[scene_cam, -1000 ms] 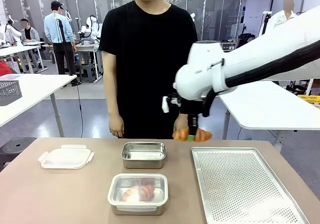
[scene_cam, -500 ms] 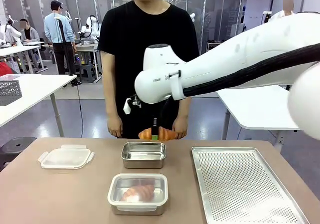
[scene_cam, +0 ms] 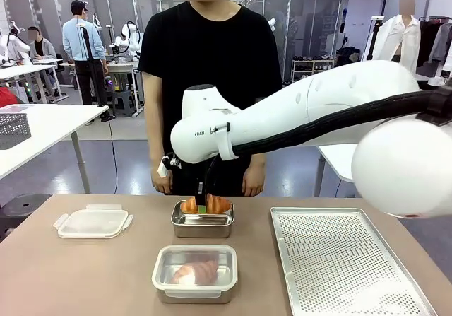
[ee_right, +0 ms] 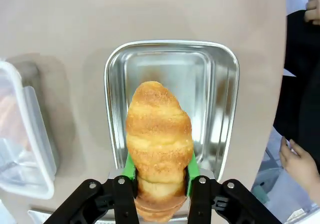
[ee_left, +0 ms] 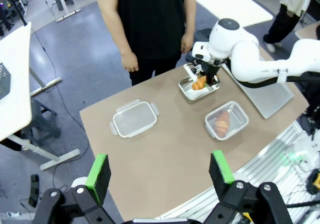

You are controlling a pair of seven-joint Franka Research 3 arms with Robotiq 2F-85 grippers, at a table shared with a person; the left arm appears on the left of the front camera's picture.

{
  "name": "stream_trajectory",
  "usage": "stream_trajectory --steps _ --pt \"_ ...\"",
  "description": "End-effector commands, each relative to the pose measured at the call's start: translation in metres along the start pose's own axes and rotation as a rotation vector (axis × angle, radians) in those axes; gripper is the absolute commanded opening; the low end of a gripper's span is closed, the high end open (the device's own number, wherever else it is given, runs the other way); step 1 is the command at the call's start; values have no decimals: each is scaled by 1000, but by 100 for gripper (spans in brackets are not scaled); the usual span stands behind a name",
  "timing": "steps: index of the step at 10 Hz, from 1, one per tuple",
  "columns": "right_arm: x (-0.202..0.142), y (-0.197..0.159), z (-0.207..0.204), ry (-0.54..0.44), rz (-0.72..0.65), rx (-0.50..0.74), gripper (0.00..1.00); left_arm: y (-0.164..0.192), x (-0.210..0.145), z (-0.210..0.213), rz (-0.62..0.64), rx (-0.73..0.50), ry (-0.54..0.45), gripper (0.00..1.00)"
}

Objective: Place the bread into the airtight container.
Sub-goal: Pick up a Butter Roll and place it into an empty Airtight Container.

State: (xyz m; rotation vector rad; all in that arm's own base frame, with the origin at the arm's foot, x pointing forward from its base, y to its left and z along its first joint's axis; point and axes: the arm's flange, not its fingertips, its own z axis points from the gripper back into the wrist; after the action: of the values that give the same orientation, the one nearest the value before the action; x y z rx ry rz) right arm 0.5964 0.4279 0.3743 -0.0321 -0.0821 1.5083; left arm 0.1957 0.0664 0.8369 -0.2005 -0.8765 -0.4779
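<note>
the bread (ee_right: 159,129), a croissant, is gripped between the green pads of the right gripper (ee_right: 159,176) and is held low over the open steel container (scene_cam: 203,225) at the far middle of the table (scene_cam: 92,281). nearer, a second croissant (scene_cam: 196,270) is seen inside a lidded container (scene_cam: 194,295). a loose lid (scene_cam: 93,223) is laid at the left and a perforated tray (scene_cam: 339,259) at the right. the left gripper (ee_left: 160,171) is held high above the table, spread wide and empty

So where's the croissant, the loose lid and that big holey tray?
croissant (ee_right: 159,129), right wrist view, its browned middle.
loose lid (scene_cam: 93,223), front view, its flat top.
perforated tray (scene_cam: 339,259), front view, bare surface.
</note>
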Motion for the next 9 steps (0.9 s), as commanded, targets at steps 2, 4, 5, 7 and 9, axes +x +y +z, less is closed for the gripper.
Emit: stream_trajectory --steps 2,4,5,7,9 --pt "1 -10 -10 -2 -35 8 43 0 2 1 -2 2 -1 100" --pt "-1 -12 -12 -4 -36 14 62 0 2 1 -2 2 -1 100" --pt "-1 -14 -14 -17 -39 20 78 0 2 1 -2 2 -1 100" --pt "-1 -17 -15 -31 -38 18 100 0 2 1 -2 2 -1 100" --pt "-3 -17 -15 -31 -33 16 100 0 2 1 -2 2 -1 100"
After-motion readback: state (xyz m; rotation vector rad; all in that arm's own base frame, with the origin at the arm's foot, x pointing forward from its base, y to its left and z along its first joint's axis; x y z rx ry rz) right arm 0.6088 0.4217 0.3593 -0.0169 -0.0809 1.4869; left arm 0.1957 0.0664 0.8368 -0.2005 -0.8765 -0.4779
